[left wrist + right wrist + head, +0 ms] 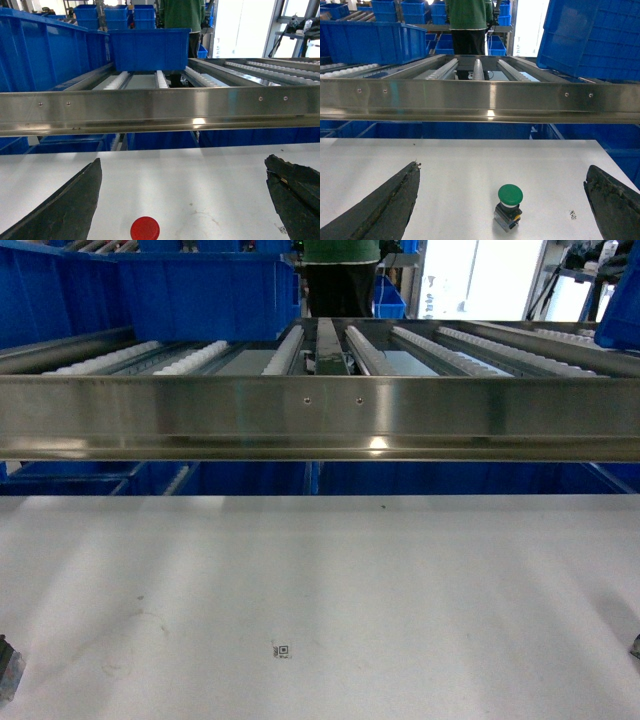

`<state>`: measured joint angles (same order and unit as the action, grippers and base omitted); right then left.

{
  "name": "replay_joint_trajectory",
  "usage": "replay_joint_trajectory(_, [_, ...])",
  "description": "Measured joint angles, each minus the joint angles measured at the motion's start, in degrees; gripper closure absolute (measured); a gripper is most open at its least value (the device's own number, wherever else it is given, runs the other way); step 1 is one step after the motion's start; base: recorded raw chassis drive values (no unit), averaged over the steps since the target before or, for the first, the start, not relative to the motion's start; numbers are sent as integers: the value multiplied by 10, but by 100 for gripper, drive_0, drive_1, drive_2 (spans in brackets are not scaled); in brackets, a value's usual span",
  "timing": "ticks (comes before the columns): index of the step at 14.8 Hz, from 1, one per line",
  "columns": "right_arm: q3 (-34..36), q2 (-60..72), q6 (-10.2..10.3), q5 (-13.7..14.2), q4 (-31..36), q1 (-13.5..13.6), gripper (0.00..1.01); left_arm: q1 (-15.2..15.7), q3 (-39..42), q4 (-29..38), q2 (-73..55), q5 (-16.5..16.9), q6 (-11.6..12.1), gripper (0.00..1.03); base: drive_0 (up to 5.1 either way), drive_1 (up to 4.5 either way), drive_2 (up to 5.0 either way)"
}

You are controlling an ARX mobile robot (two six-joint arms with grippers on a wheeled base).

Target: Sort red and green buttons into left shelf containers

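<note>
In the left wrist view a red button (145, 228) lies on the white table (200, 175), cap up, low in the frame. My left gripper (182, 160) is open, and the button sits between its dark fingers (65, 205) and just short of their tips, untouched. In the right wrist view a green button (510, 201) with a grey and yellow base stands on the table. My right gripper (503, 167) is open, with that button centred between its fingers, not touching them. Blue containers (149, 49) sit on the roller shelf at the left. Neither button shows in the head view.
A steel rail (320, 415) fronts the roller shelf (400, 350) above the table's far edge. More blue bins (150, 290) stand at the back left, another (592, 40) at the right. A person (340, 270) stands behind the shelf. The table's right edge (612, 165) is close.
</note>
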<state>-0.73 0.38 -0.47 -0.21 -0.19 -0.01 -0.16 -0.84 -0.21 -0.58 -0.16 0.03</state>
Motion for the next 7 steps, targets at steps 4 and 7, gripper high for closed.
replay_joint_trajectory(4, [0,0,0,0,0,0,3,0,0,0,0,0,0,5,0,0,0])
replay_joint_trajectory(7, [0,0,0,0,0,0,3,0,0,0,0,0,0,5,0,0,0])
